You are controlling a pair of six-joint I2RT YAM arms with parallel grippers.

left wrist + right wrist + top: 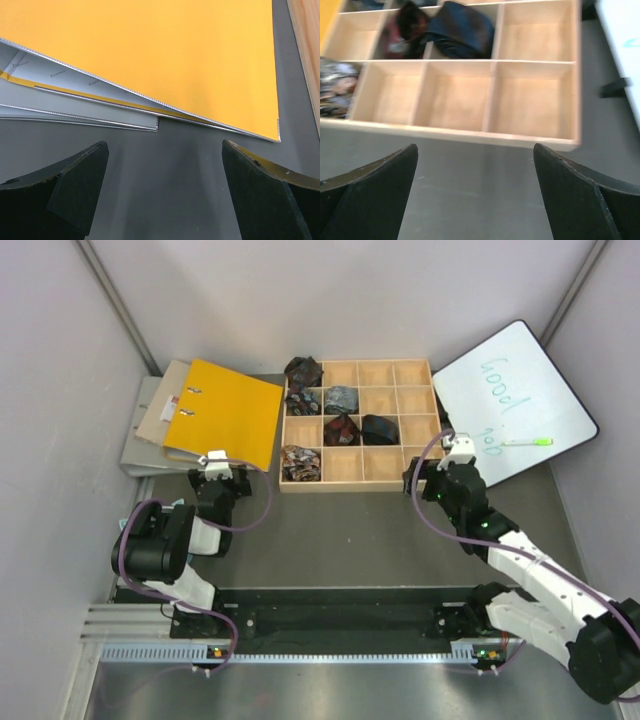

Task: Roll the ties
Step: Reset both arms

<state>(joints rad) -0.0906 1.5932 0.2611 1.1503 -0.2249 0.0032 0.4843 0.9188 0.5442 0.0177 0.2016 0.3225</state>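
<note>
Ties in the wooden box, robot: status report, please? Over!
Left tool open, empty. Right tool open, empty. Bundled fabric ties sit in light wooden grid tray. Flat yellow folder lies before left tool.

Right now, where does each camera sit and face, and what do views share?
Top external: above and behind the robot, looking down; shows left arm, right arm, tray, ties, orange folder, whiteboard.
Left wrist: on the left arm, facing the orange folder's corner; open left end effector shows.
Right wrist: on the right arm, facing the tray's near compartments; open right end effector shows.
Shared: top and right wrist both show tray and ties.
</note>
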